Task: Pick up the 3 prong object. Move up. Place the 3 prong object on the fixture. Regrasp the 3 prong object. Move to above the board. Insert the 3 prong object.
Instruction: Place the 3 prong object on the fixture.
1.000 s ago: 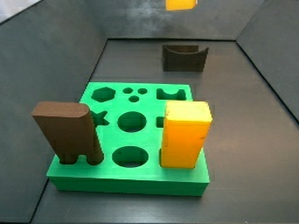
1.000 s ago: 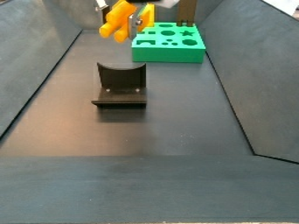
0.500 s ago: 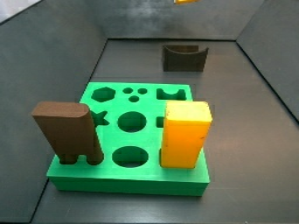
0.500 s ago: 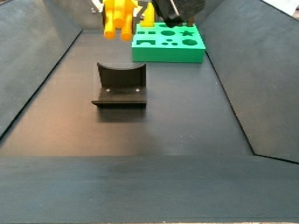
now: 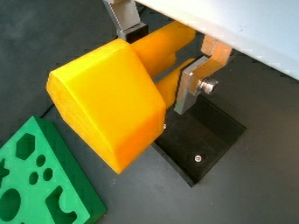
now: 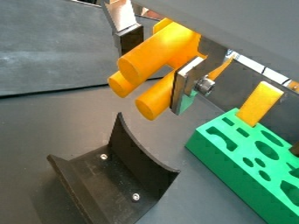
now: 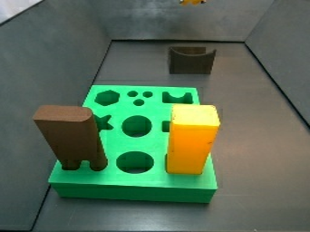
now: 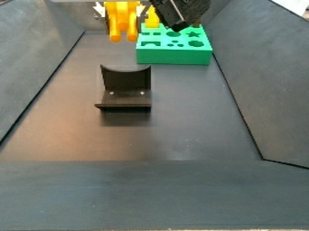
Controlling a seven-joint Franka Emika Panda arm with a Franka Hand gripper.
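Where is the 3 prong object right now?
The 3 prong object is held between the gripper's fingers, in the air above the fixture, beside the board.

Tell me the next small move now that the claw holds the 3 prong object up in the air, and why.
Probably lower it toward the fixture. The claw is shut on the 3 prong object, high above the floor, and the fixture's curved notch sits bare below it in a wrist view. The board comes later.
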